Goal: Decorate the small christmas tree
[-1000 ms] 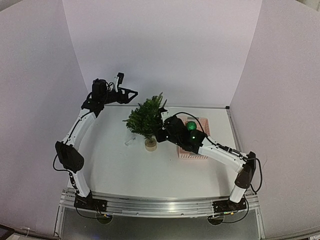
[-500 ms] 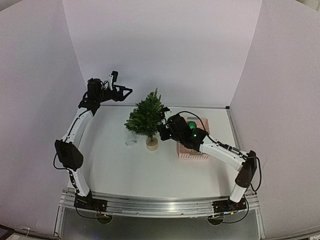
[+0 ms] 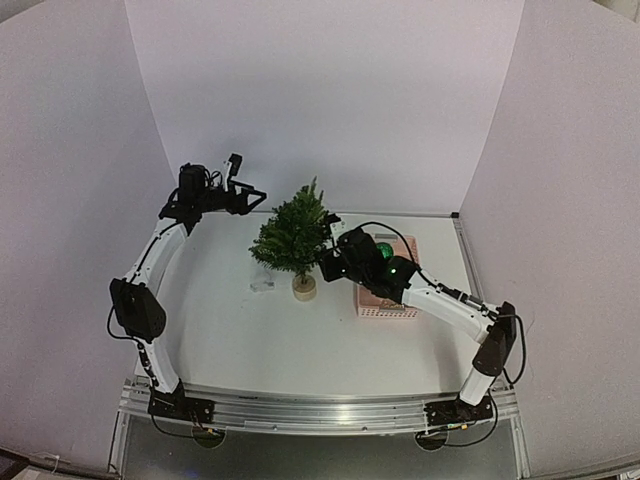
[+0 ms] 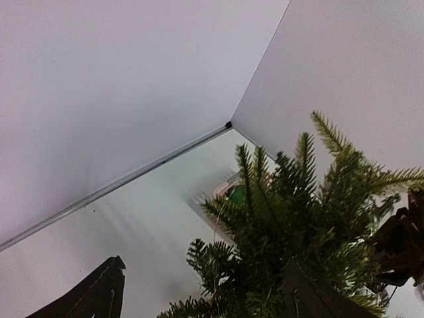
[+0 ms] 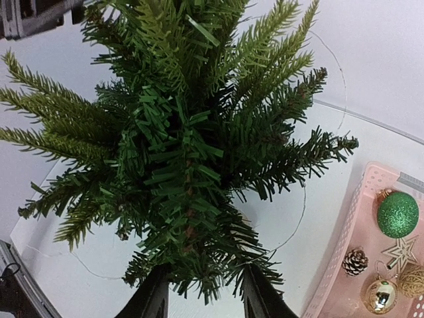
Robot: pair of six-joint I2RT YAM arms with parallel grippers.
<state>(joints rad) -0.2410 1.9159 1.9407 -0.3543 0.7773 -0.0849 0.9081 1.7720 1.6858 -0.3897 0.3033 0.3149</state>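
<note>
Standing upright again, small christmas tree (image 3: 293, 232), right claw (image 3: 323, 263) alongside

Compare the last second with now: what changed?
The small christmas tree, tilted towards the right arm before, now stands upright. The left pincer, open, drew back slightly from it; the right pincer shifted a little at its lower branches. The pink basket stayed put.

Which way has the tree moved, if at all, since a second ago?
Yes. The tree straightened up: its tip swung left, away from the pink basket, while its base stayed put.
</note>
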